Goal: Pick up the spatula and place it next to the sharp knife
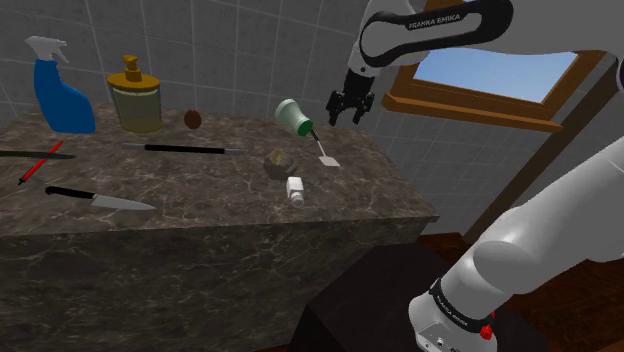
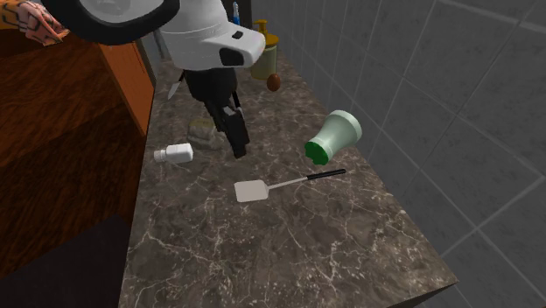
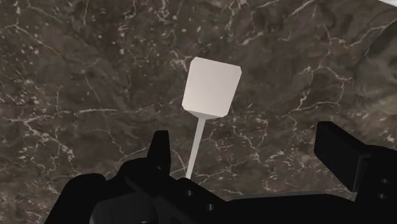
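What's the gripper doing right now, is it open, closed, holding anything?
Gripper: open, holding nothing; fingers apart above the spatula lying on the counter.

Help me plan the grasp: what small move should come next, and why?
Probably lower straight down. The open end effector hovers above the spatula, which lies flat on the counter with its thin shaft between the fingers, nearer one, untouched.
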